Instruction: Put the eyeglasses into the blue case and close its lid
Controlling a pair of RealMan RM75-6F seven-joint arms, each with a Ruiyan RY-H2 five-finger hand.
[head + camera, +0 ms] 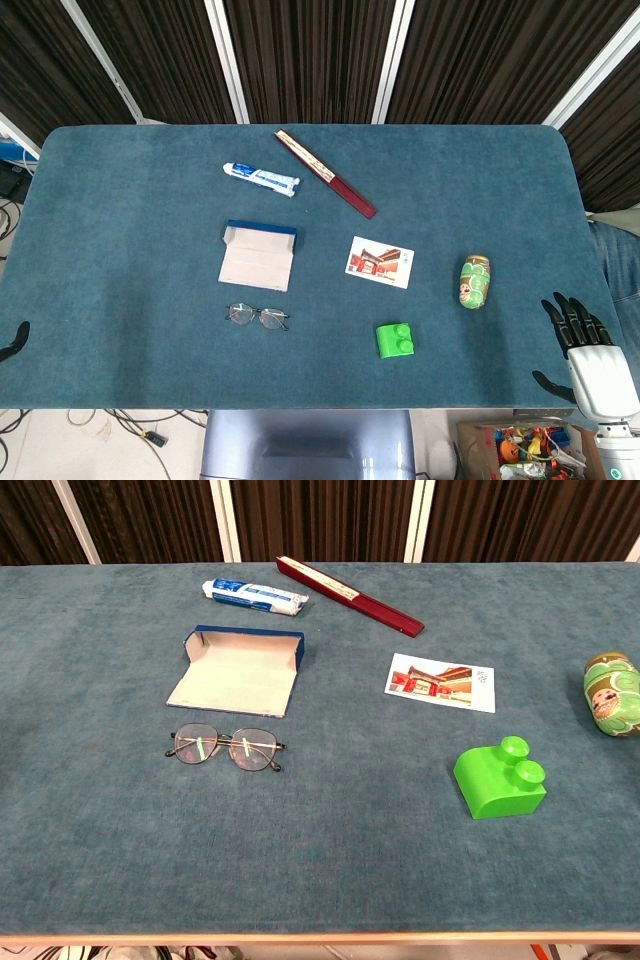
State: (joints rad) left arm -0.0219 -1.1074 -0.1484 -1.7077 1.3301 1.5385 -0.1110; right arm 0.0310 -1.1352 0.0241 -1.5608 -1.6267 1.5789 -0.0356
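The thin-framed eyeglasses (257,317) (225,748) lie flat on the teal table, just in front of the blue case (258,255) (240,668). The case lies open, its pale lining facing up and its lid folded toward the front. My right hand (585,340) hovers at the table's right front edge, far from both, fingers spread and holding nothing. Only a dark tip of my left hand (14,340) shows at the left edge of the head view; its fingers are hidden. Neither hand shows in the chest view.
A toothpaste tube (261,178) and a dark red folded fan (325,173) lie behind the case. A picture card (380,262), a green block (397,340) and a painted doll (474,281) sit to the right.
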